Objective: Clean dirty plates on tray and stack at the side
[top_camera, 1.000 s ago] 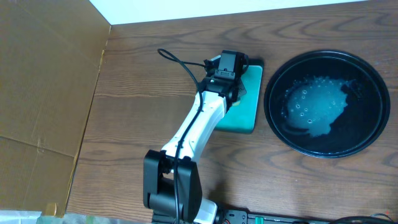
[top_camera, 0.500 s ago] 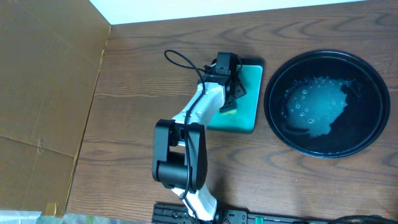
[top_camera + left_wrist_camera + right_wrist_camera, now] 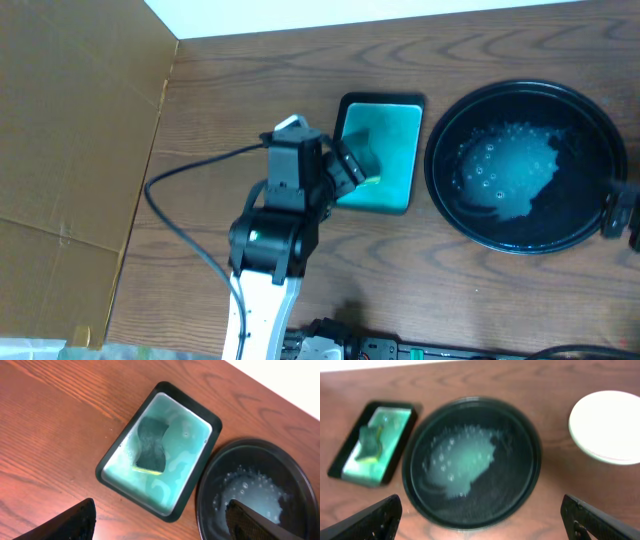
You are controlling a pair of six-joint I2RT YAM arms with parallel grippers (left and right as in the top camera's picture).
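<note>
The black round tray (image 3: 590, 110) (image 3: 532, 475) (image 3: 210, 510) holds only a foamy pale-teal puddle, with no plate on it. A white plate (image 3: 609, 425) lies on the table to the right of the tray, seen only in the right wrist view; whether others lie under it I cannot tell. My left gripper (image 3: 346, 170) (image 3: 160, 507) stands open and empty, just left of the teal dish. My right gripper (image 3: 481, 502) is open and empty above the tray's near rim. Its dark tip (image 3: 622, 212) shows at the overhead view's right edge.
A rectangular teal dish (image 3: 395, 125) (image 3: 190, 425) (image 3: 395, 415) with a black edge sits left of the tray. A dark green sponge (image 3: 151, 444) (image 3: 369, 441) lies in it. Brown cardboard (image 3: 70, 130) covers the left side. The table's far edge (image 3: 400, 18) meets a white surface.
My left gripper opened and left the sponge in the teal dish, then drew back to the left and toward the table's front. The right gripper's tip has appeared at the overhead view's right edge.
</note>
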